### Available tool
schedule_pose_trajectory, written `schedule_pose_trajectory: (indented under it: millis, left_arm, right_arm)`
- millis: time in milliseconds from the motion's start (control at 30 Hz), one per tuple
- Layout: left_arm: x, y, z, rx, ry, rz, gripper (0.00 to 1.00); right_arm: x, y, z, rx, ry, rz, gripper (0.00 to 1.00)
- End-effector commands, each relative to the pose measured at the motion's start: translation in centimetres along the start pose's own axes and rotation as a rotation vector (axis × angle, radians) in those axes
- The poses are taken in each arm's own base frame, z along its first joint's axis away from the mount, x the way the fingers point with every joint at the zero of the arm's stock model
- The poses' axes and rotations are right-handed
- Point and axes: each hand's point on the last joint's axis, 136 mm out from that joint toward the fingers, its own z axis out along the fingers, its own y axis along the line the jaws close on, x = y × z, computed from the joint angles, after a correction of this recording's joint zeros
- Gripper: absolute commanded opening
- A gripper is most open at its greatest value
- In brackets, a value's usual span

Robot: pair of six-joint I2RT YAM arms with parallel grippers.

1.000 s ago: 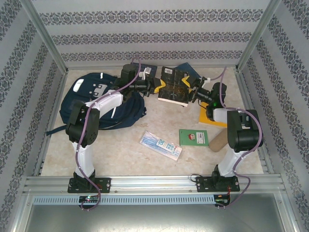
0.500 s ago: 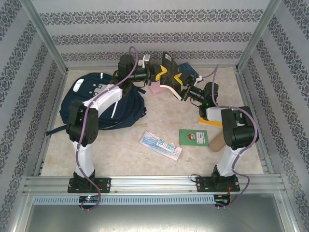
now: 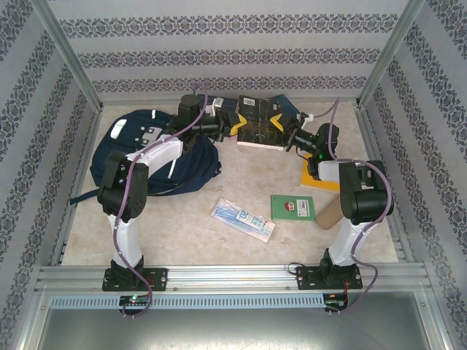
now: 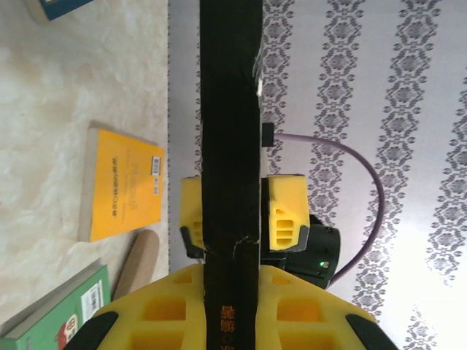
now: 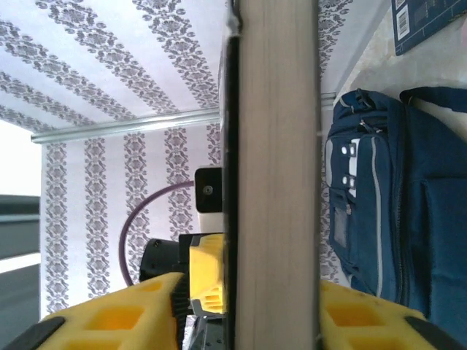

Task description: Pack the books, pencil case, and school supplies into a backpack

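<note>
Backpack (image 3: 153, 153) lies far left on the counter (image 3: 241, 179). My left tool (image 3: 238, 125) is clamped tight on the left end of the black book (image 3: 257, 125); my right tool (image 3: 281, 125) is closing on its right end. Nearer me: supplies packet (image 3: 243, 219), then small green book (image 3: 292, 206), both flat on the counter

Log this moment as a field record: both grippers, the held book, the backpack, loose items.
left gripper: shut on one edge of the black book
right gripper: closing on the opposite edge
black book: spans both grippers, at the far side of the table
backpack: lying at far left, book not in it
loose on table: school supplies packet, green book, yellow-orange book
</note>
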Motion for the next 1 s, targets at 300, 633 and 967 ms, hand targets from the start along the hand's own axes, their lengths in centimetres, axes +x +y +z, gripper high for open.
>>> schedule_pose_trajectory:
  millis: [300, 633, 967]
  left_arm:
    - [1.8, -1.7, -3.2, -0.011, 0.061, 0.145, 0.0]
    - [0.0, 1.2, -8.1, -0.306, -0.016, 0.227, 0.5]
    - [-2.6, 12.7, -17.9, -1.135, -0.076, 0.398, 0.55]
  right_arm:
    - [1.7, 3.2, -0.3, -0.055, 0.046, -0.116, 0.12]
    - [2.8, 2.6, -1.0, -0.015, 0.046, -0.146, 0.0]
    - [4.8, 0.5, -1.1, 0.042, 0.038, -0.169, 0.0]
